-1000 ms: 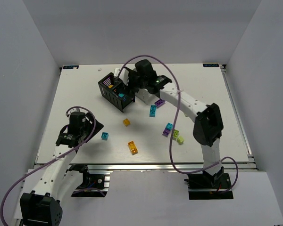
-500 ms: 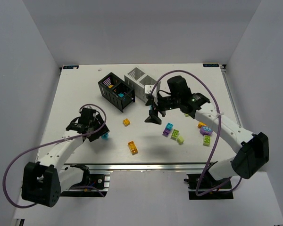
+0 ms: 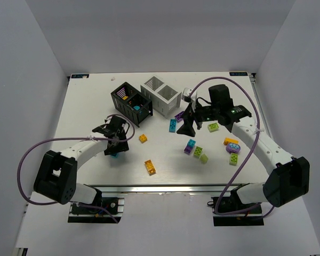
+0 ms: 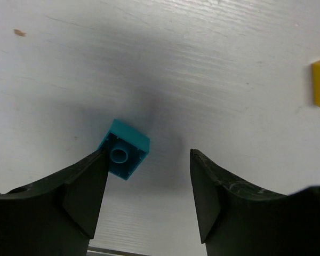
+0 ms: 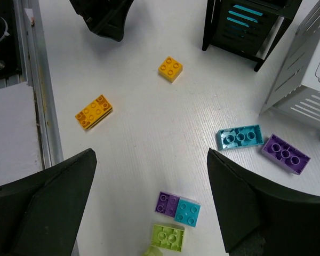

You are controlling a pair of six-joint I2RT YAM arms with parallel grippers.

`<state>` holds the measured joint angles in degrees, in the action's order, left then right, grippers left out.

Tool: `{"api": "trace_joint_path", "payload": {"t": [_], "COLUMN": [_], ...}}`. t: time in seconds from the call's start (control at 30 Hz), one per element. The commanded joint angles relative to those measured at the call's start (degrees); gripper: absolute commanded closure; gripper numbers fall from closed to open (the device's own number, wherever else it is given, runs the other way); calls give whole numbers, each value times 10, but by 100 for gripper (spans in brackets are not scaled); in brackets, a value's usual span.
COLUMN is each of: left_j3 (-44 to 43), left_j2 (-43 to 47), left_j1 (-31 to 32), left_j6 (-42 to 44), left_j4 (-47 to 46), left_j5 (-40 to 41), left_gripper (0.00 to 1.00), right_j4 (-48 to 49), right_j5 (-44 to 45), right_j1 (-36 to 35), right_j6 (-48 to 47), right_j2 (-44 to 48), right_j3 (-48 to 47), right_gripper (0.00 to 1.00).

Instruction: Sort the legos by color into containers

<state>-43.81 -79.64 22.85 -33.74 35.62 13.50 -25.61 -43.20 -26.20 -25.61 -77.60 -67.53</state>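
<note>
My left gripper is open and low over a small teal lego, which lies studs down. The lego lies just beyond the tip of my left finger. My right gripper is open and empty, held above loose legos. Under it lie a joined purple and teal pair and a lime lego. A teal lego and a purple lego lie near the white container. The black container holds orange and teal pieces.
Two orange legos lie mid-table between the arms. More lime, orange and purple legos lie under the right forearm. The table's front rail runs along the near edge.
My left gripper has swung right and come down over the small teal lego. My right gripper has left the containers and moved right, uncovering the white container.
</note>
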Motion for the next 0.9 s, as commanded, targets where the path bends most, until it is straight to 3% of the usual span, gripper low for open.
{"api": "trace_joint_path", "payload": {"t": [0.0,0.4,0.57,0.87], "left_j3": [-29,-29,-28,-57], "left_j2": [-3,59,34,-46], "left_j1": [2,4,4,4], "left_j6": [30,32,36,75], "left_j4": [15,12,31,33], "left_j5": [49,57,65,68], "left_gripper": [29,30,14,15], "right_j4": [4,1,2,2], "right_j5": [-26,-25,-28,-20], "right_j1": [4,7,7,8], "right_j6": [14,13,15,14], "right_j2": [5,-3,-6,-6], "right_j3": [-2,-2,-3,-5], "right_gripper": [11,11,11,11]}}
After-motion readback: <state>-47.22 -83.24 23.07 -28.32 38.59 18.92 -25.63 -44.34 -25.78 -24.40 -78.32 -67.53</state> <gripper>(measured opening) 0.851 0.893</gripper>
